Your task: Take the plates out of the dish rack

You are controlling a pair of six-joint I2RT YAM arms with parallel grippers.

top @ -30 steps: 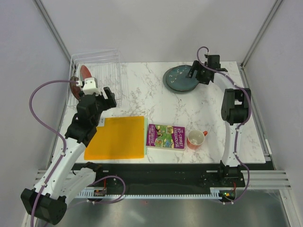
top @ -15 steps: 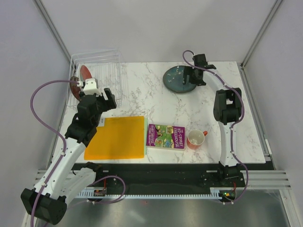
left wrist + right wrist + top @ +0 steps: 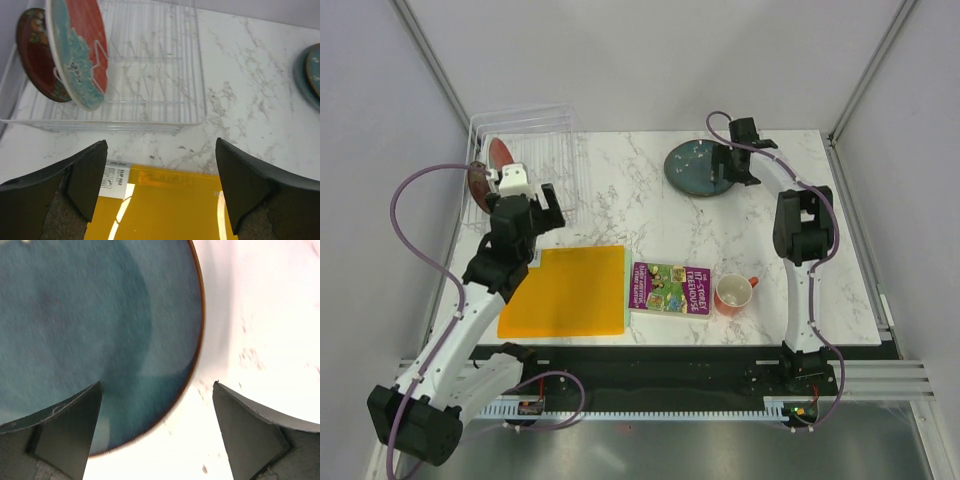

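The see-through dish rack stands at the table's far left. Two plates stand upright in it: a teal plate with red blotches and a dark red patterned plate. The left wrist view shows the rack, the teal-and-red plate and the red plate. My left gripper is open and empty, just in front of the rack, over the mat's far edge. A dark speckled teal plate lies flat at the far middle on a grey-green plate. My right gripper is open over the teal plate's right rim.
An orange mat lies at the near left. A purple book and an orange-red mug lie near the front edge. Grey walls close in the left, back and right sides.
My right arm swung a little to the left over the flat plates, then stayed there. My left arm shifted slightly in front of the rack.
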